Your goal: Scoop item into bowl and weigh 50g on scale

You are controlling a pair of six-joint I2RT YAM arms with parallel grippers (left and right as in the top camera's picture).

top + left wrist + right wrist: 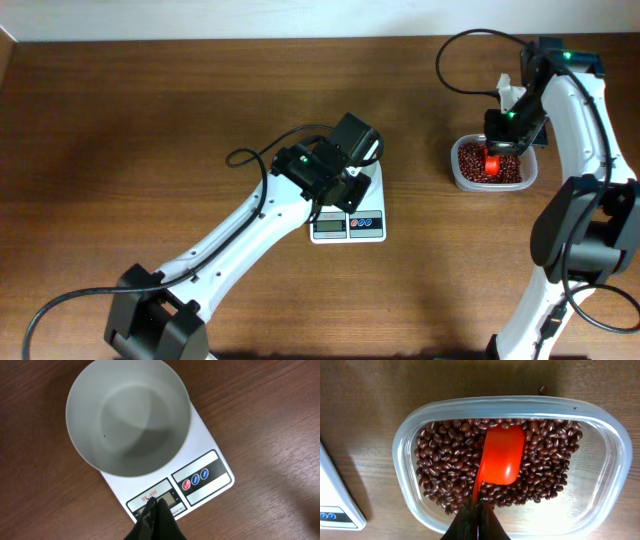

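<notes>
Beans [445,460] filling a clear tub [402,435] right of the scale [348,227], red scoop [502,455] resting on them, handle pinched in the right claw [477,510], white bowl [82,415] on the scale, left claw [155,509] closed empty above its display [170,500]

This looks like a robotics lab bench rather than a kitchen. A bare brown wood-grain table [120,120] carries two white-and-black machines, the left arm [250,225] and the right arm [585,110], both rising from its near edge, with loose black cable [439,62] looping beside them and a green status light [566,55] glowing at far right. The only household things are a few props: a white scale [365,228], a bowl [130,415], and a clear tub [510,402] of beans [445,460] with a red scoop [502,457].
</notes>
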